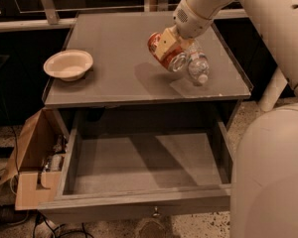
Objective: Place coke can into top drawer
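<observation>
My gripper (167, 47) is shut on the red coke can (163, 55) and holds it tilted, silver end down to the right, above the cabinet's top surface. The can hangs over the middle-right of the top, just left of a clear water bottle. The top drawer (144, 195) stands pulled open below the top, its flat bottom bare. The can is behind and above the drawer opening, not over it.
A clear plastic water bottle (197, 63) lies on the cabinet top (114, 78) right of the can. A beige bowl (68, 65) sits at the top's left. A brown cardboard box (34, 157) stands left of the drawer. My arm and base (268, 172) fill the right side.
</observation>
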`<state>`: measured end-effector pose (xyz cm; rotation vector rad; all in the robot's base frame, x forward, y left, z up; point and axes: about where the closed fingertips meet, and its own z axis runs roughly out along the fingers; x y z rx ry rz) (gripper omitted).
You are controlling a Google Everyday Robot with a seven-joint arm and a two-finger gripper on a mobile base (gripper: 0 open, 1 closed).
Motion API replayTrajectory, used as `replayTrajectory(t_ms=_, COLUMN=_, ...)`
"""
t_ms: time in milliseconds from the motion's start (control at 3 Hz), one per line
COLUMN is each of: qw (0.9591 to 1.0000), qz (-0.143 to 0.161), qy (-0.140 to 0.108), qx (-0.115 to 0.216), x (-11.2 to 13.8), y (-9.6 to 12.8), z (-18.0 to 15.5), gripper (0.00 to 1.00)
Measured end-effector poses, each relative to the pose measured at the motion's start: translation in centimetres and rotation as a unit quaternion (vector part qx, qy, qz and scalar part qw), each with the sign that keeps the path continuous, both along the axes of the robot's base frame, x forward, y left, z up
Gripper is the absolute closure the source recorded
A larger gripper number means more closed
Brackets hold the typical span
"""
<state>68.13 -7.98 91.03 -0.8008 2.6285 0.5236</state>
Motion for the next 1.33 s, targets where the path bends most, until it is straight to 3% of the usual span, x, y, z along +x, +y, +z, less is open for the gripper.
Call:
replayTrajectory(t_ms=333, qw=0.9998, qz=0.018, qy=-0.005, qx=0.005, x=-1.3, y=0.0, z=0.8, gripper=1.00)
replayTrajectory(t_ms=667, qw=0.9999, qz=0.013, qy=0.002, qx=0.008, x=-4.6, y=-0.8, z=1.8, gripper=1.00)
replayTrajectory(t_ms=1000, qw=0.9990, qz=-0.008, qy=0.040, qx=0.019, x=-12.1, y=-1.4, z=0.3, gripper=1.00)
replayTrajectory(t_ms=1333, qw=0.9986, qz=-0.009, qy=0.050, qx=0.013, x=-12.6, y=-1.7, z=-0.7, gripper=1.00)
